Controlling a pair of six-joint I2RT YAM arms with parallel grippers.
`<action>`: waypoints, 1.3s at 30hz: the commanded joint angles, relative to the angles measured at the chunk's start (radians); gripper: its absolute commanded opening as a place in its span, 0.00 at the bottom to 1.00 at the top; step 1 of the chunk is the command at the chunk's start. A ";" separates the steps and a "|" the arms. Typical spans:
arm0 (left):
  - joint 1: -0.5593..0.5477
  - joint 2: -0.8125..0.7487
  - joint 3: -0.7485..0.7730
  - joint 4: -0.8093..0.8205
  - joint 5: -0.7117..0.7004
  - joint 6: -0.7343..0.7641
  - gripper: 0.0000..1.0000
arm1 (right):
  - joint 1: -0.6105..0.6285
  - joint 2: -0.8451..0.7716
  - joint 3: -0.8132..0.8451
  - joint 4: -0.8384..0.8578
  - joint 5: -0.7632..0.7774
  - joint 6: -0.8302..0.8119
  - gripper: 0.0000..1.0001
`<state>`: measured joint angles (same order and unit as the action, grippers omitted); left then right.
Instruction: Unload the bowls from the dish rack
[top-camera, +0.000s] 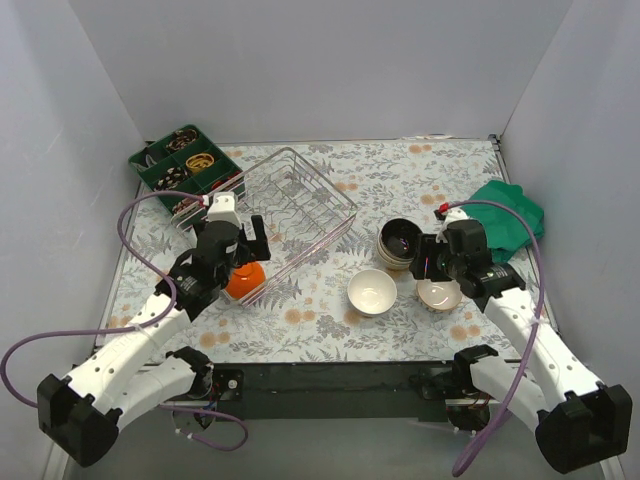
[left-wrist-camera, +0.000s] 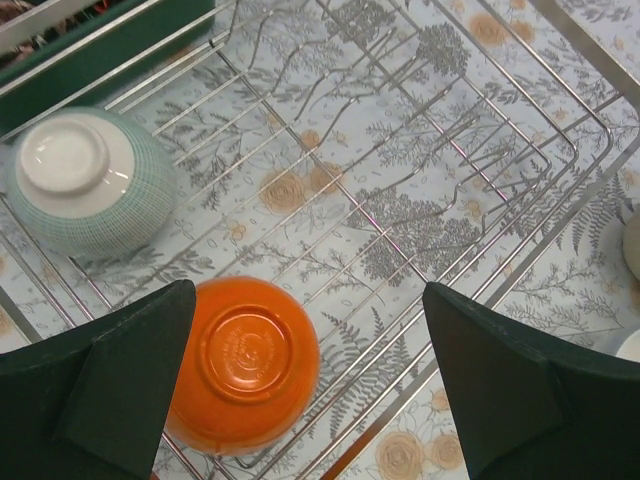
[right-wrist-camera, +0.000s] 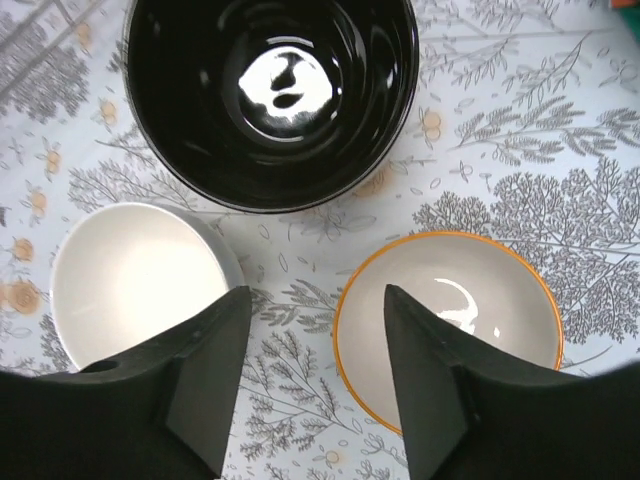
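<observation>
Dish rack: the silver wire dish rack (top-camera: 290, 200) stood on the left half of the table (top-camera: 330, 330), set at an angle, its far-left corner near a green compartment tray (top-camera: 185, 165).
Orange bowl: the orange bowl (left-wrist-camera: 245, 365) lay upside down, foot ring up, in the rack's near corner, against the rim wires.
Green-patterned bowl: a pale green-patterned bowl (left-wrist-camera: 85, 180) with a white foot also lay upside down in the rack. In the left wrist view it was to the left of the orange one and apart from it.
Rest of rack: only bare tines and wire showed, with the floral table covering visible through them.
Left fingers: the left fingers (left-wrist-camera: 120, 390) were spread wide and held nothing. They hung above the rack's near corner, with the orange bowl below the left one and partly covered by it.
Black bowl: a glossy black bowl (right-wrist-camera: 270, 95) stood upright on a stack of pale bowls to the right of the rack, well apart from it.
White bowl: a white bowl (right-wrist-camera: 135, 280) stood upright on the near side of the black bowl.
Orange-rimmed bowl: a pale bowl with an orange rim (right-wrist-camera: 450, 320) stood upright just beside the white bowl, on its right.
Right fingers: the right fingers (right-wrist-camera: 200, 390) were parted and empty, poised above the strip of table between the white bowl and the orange-rimmed one.
Cloth: a crumpled green cloth (top-camera: 510, 215) lay at the table's right edge, beyond the right arm.
</observation>
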<state>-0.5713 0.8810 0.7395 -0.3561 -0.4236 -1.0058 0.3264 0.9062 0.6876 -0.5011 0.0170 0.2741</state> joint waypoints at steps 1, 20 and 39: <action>0.004 0.045 0.075 -0.136 0.043 -0.138 0.98 | -0.004 -0.067 -0.031 0.094 0.006 -0.026 0.71; 0.004 0.226 -0.008 -0.075 0.172 -0.359 0.85 | -0.004 -0.182 -0.168 0.233 -0.046 -0.067 0.73; 0.010 0.303 0.040 0.094 0.175 -0.292 0.88 | -0.004 -0.199 -0.184 0.253 -0.098 -0.069 0.73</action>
<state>-0.5694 1.1614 0.7181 -0.2714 -0.1982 -1.3575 0.3264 0.7185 0.5083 -0.3023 -0.0601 0.2165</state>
